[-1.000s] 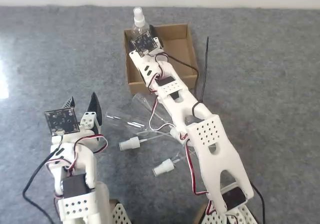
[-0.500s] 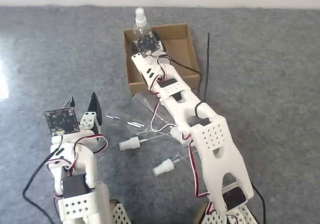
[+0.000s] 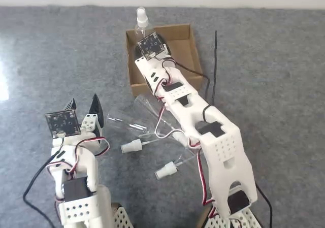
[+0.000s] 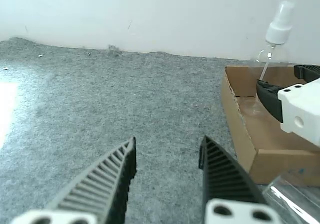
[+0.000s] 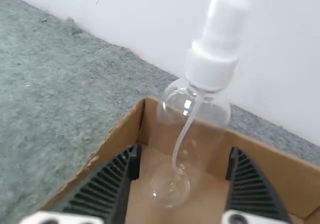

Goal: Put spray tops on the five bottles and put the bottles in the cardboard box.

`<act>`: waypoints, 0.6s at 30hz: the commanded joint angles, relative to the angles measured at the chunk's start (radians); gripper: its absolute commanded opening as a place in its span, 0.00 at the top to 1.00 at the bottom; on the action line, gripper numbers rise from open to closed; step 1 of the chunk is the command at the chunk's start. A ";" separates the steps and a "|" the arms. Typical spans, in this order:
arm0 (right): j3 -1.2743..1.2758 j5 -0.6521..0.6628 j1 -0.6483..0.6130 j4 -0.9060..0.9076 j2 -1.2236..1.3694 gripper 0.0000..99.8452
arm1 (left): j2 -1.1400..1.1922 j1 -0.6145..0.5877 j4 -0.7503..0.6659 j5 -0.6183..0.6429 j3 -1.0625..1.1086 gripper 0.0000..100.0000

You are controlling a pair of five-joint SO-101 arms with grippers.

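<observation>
One capped spray bottle (image 5: 195, 109) stood upright in the far-left corner of the cardboard box (image 3: 180, 47), so one of five looked done. Right gripper (image 5: 184, 154) was at that corner with jaws released and spread either side of the bottle, gaps visible on both sides, not clamping it. Rest of the box floor was bare cardboard.

Left to do, by my read: most of it. At least two clear uncapped bottles (image 3: 124, 120) lay on their sides on the desk just in front of the box, partly under the right arm, so exact count can't be told. Two loose spray tops with dip tubes lay nearer the desk's front edge, one (image 3: 131, 147) just beside those bottles, the other (image 3: 166, 170) closer to the arm bases.

Left gripper (image 4: 168, 144) was over bare desk toward the front-left, well apart from the box, jaws parted and holding nothing.
</observation>
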 commanded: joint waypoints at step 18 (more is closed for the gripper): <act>0.474 -0.011 -0.012 0.010 -0.573 0.77 | -0.012 -0.003 -0.028 -0.011 -0.008 0.81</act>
